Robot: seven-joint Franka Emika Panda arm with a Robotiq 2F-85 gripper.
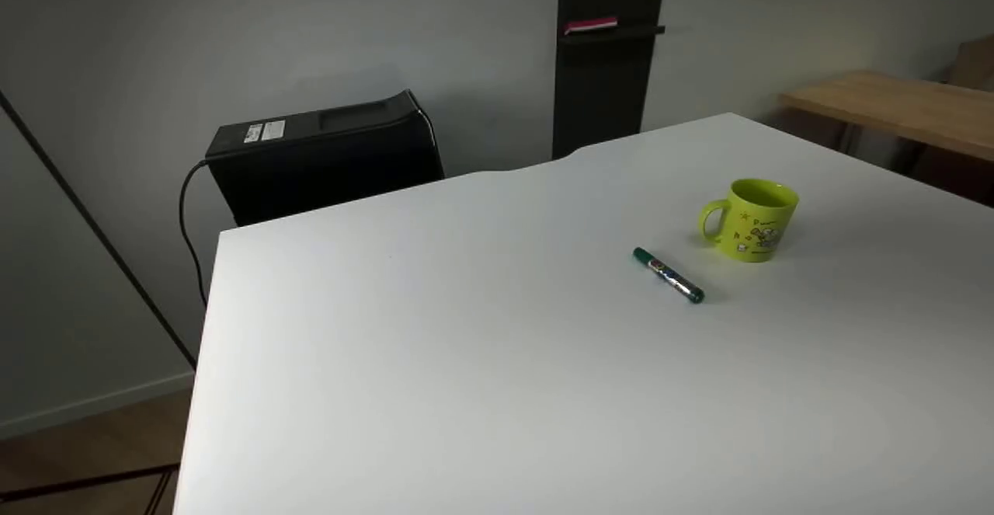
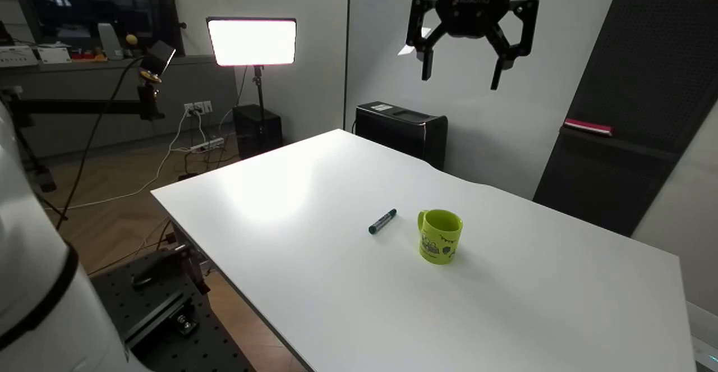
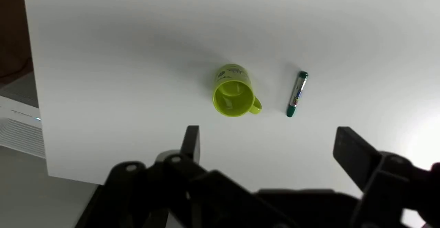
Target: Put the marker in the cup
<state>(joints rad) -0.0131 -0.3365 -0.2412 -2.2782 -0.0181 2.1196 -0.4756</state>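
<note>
Wrist view gives me the glossy, round-mouthed yellow-green cup [image 3: 233, 91] near centre and, to its right, the slim marker [image 3: 297, 94] (green at both ends) lying on the smooth white table [image 3: 120, 118]. In an exterior view the gripper [image 2: 461, 83] hangs upper right, jaws spread wide; only there glows the rectangular lamp [image 2: 252, 42].

Prob. a lab, w/ lit panel [image 2: 251, 42] on stand [image 2: 259, 86] & blk perf. plate [image 2: 210, 347].

cup [image 1: 749, 227]: yellow-green, upright (dark side print, seemingly cartoons, too small to read) | marker [image 1: 669, 275]: silver, green-ended, lying flat near cup's handle [image 3: 256, 106], apart
</note>
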